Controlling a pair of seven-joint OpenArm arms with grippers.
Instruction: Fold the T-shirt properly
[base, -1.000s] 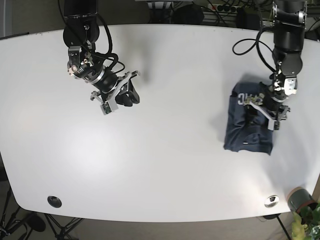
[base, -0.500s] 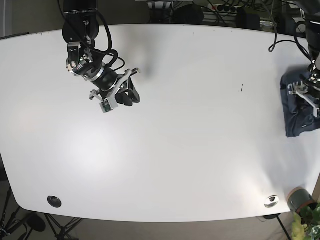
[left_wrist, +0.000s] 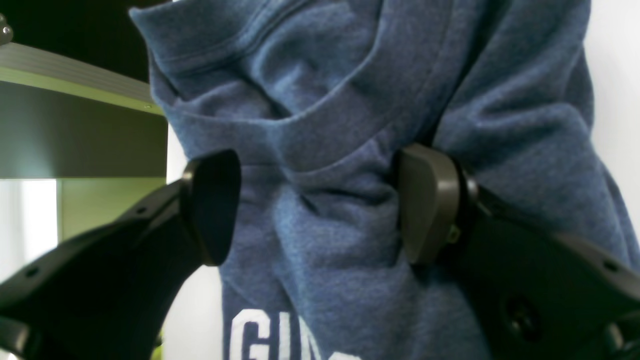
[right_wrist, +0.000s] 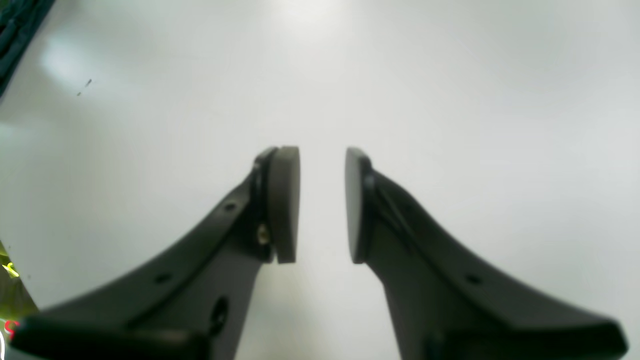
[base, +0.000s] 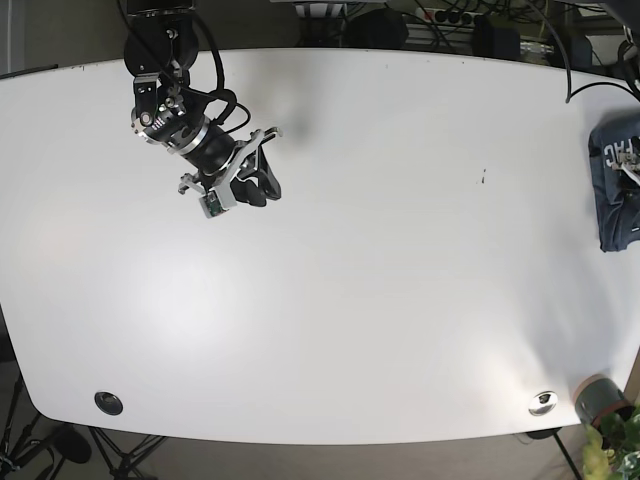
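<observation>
At three o'clock on the desk (base: 400, 300), the soft, limp blue T-shirt (base: 615, 195) sits between the left gripper's (left_wrist: 315, 205) spread fingers (left_wrist: 425, 200); bunched folds look the best hold. The right gripper's (right_wrist: 322, 205) fingers are nearly shut, empty.

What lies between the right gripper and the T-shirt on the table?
In the base view, only bare white table separates the right gripper from the T-shirt, apart from a tiny dark speck.

White table (base: 380, 280) bare across the middle — T-shirt (base: 615, 190) at right edge
</observation>
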